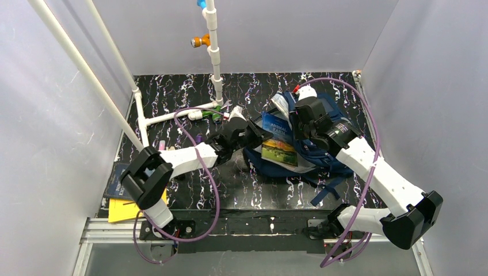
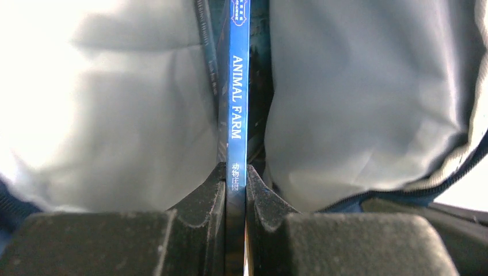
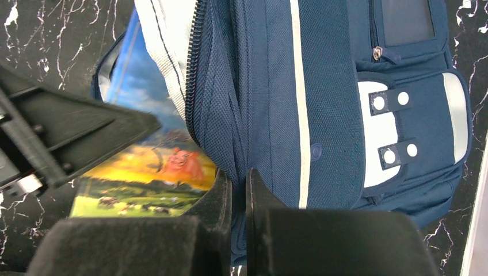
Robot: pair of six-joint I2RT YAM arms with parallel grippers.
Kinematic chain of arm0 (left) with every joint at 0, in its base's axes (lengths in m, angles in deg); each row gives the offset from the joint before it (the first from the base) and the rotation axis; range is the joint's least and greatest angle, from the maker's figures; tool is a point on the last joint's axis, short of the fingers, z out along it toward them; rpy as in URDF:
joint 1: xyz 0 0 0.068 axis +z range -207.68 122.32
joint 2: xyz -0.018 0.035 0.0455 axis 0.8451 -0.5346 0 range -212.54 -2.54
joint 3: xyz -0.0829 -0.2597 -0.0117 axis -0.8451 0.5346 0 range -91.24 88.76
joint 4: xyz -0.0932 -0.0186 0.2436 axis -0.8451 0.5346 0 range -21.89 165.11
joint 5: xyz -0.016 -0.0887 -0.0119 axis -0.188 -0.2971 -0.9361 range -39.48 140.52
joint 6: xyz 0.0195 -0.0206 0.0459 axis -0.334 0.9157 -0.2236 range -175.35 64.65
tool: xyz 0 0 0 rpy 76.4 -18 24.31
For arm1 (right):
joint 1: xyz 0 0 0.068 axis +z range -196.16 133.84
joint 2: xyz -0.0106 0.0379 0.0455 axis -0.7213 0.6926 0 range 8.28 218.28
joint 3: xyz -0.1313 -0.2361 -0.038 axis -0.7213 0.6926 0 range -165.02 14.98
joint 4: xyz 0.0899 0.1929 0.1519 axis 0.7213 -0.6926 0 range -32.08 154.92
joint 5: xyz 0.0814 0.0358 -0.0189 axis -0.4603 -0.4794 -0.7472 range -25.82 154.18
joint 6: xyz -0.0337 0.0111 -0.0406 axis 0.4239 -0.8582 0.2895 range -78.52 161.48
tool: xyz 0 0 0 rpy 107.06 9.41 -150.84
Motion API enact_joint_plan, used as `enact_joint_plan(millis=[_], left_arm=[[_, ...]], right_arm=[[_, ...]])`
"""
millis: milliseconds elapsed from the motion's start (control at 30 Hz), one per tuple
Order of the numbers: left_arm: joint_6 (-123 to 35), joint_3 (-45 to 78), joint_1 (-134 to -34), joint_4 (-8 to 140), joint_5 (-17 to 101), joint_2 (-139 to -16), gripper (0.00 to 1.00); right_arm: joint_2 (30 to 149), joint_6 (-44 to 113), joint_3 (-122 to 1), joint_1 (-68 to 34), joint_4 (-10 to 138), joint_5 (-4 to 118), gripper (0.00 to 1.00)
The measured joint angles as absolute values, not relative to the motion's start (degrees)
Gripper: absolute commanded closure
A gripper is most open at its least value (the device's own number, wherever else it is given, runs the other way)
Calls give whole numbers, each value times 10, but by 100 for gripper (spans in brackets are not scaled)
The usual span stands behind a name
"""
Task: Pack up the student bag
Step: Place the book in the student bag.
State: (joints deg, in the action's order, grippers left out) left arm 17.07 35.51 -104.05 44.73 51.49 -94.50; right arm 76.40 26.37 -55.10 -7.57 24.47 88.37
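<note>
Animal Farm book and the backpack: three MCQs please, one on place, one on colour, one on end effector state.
1. Where is the book?
A. Flat on the table by the left arm's base
B. Partly inside the open backpack
C. On top of a zipped-up bag

2. What colour is the book's spine?
A. Blue
B. Red
C. Green

3. What is the right end effector doing?
A. Open, above the table
B. Shut on the book
C. Shut on the backpack's fabric

Key:
1 B, the left wrist view shows the bag's grey lining on both sides of the book.
2 A, the spine with the white title is blue.
3 C, it pinches navy fabric beside the zipper.
</note>
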Motion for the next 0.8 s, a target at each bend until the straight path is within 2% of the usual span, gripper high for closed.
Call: enact_joint_plan(millis=[533,800], left_arm=[[246,244,-1042,276,511,-1137,100],[221,232,-1064,227,615,-1195,100]], right_arm=[[766,250,-561,-83,244,866,99],[767,236,-570,-83,243,860,99]])
